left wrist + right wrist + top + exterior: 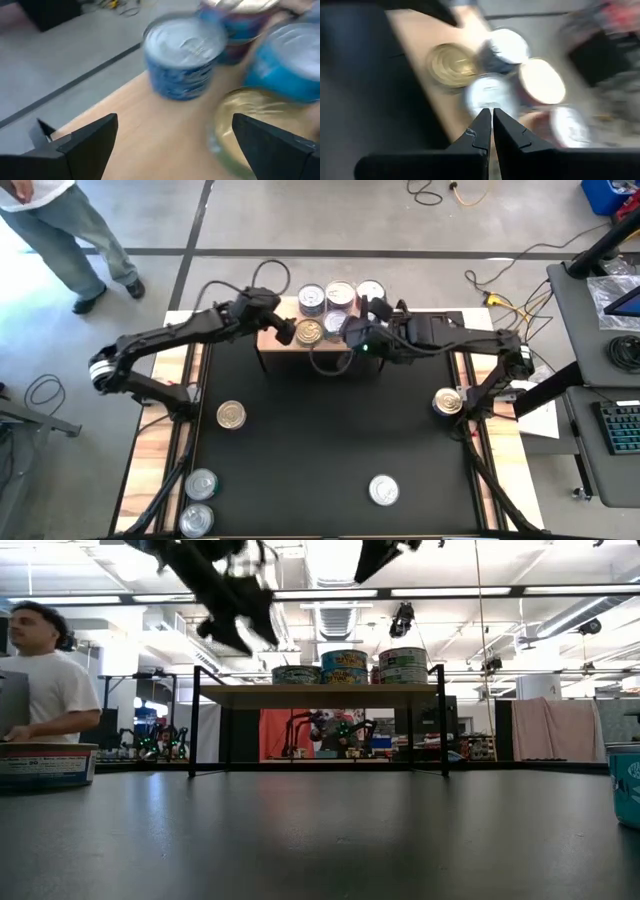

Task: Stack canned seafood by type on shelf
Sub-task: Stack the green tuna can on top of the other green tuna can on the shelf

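High view shows the left gripper [283,332] spread empty beside the gold tin [309,332] on the shelf [270,342]. Tins look rigid, weighty, slick; best pinched across the sides. Right gripper [492,112] is pressed together, empty.

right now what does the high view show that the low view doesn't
Only the high view: the loose cans on the black mat, like the gold-lidded one. Only the low view: the shelf's thin black legs. Both: cans on the shelf, both grippers and a person.
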Tool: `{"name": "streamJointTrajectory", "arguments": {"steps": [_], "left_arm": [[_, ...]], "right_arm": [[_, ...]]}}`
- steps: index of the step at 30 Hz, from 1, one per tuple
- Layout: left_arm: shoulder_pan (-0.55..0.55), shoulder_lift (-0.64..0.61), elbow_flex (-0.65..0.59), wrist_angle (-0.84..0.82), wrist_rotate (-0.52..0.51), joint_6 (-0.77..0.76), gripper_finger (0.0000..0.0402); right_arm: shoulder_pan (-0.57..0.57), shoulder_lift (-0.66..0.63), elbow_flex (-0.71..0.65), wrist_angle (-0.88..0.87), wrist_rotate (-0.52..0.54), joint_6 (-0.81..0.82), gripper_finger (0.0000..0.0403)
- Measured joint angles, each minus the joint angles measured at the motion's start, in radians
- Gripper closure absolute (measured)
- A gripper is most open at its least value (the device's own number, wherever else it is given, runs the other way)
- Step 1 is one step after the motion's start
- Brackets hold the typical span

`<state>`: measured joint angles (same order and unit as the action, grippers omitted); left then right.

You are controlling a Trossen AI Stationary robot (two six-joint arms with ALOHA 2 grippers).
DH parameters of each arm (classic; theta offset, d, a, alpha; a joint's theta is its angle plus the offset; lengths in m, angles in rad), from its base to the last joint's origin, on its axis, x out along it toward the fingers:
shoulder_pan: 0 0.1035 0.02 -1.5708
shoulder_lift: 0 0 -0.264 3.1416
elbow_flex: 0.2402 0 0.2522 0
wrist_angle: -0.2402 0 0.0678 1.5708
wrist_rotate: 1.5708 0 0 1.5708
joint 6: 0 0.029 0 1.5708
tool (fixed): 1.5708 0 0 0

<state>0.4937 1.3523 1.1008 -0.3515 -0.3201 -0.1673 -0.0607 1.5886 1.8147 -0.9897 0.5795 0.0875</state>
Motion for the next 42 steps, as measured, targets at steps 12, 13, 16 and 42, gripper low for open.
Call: {"name": "streamJointTrajectory", "arguments": {"steps": [12,13,16,42], "left_arm": [[-0.287,-0.369,0.041,-0.378,0.537,-0.058,0.0026],[-0.348,-0.384,0.037,-0.439,0.492,-0.094,0.0028],[-0.548,-0.404,0.028,-0.641,0.318,-0.259,0.0038],[-1.377,-0.114,-0.163,-0.595,0.878,-1.490,0.0073]], "right_arm": [[0.115,-0.002,0.013,0.098,-0.026,-0.018,0.0342],[0.115,0.000,0.013,0.104,-0.083,-0.012,0.0335],[0.116,0.008,0.013,0.111,-0.169,0.010,0.0313],[0.193,0.045,0.012,0.090,-0.325,-0.055,0.0184]]}}
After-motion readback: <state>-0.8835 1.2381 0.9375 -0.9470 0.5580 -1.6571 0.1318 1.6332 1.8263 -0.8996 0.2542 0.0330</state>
